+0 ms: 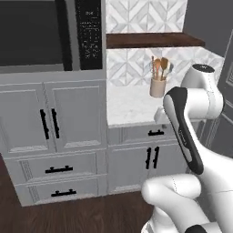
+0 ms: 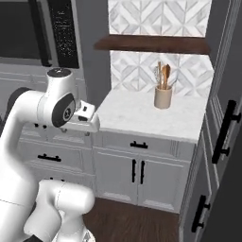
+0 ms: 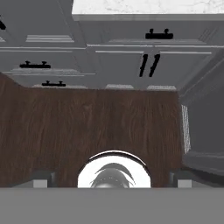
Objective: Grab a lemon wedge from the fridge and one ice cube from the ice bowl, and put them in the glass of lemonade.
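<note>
Our gripper [image 3: 112,183] hangs with its jaws wide apart and empty, pointing down at the dark wood floor [image 3: 87,127]. The fridge [image 2: 222,118] stands shut just right of the counter [image 2: 142,113]. We judge its bar handle stiff and graspable mid-length.

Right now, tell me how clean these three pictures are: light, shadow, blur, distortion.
Left base view: flat, even light, soft focus, no glare on the white counter. Right base view: equally soft, the utensil crock casting only a faint shadow. Hand view: wide-angle, cabinet lines splaying toward the edges, wood floor evenly lit and slightly blurred.
</note>
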### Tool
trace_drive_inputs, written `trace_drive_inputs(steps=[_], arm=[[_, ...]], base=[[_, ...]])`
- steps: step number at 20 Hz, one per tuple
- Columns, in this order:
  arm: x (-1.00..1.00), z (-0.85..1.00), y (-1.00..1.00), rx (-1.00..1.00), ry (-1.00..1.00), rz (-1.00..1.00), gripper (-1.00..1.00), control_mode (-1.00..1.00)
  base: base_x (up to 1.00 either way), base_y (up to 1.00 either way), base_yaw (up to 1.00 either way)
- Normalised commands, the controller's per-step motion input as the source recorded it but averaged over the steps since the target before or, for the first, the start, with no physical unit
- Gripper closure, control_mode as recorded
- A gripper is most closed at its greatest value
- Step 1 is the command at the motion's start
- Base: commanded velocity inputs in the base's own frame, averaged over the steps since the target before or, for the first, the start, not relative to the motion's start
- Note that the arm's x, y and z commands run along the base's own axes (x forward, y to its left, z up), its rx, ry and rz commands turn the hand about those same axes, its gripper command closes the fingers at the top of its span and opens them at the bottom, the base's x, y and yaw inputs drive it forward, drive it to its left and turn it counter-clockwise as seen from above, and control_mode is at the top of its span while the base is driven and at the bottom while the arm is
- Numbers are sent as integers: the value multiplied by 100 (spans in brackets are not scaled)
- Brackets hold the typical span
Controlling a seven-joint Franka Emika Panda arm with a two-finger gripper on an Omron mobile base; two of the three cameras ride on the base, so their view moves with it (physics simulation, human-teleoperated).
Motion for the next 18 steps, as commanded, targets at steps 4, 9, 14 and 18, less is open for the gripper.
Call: trace_drive_inputs(steps=[4, 9, 14, 18], arm=[[0, 0, 0, 0, 0, 0, -100, 100], [0, 0, 0, 0, 0, 0, -100, 100], [0, 0, 0, 0, 0, 0, -100, 100], [0, 0, 0, 0, 0, 0, -100, 100]], base=[[7, 22, 81], [21, 4, 97], [28, 0, 99], [39, 0, 95]])
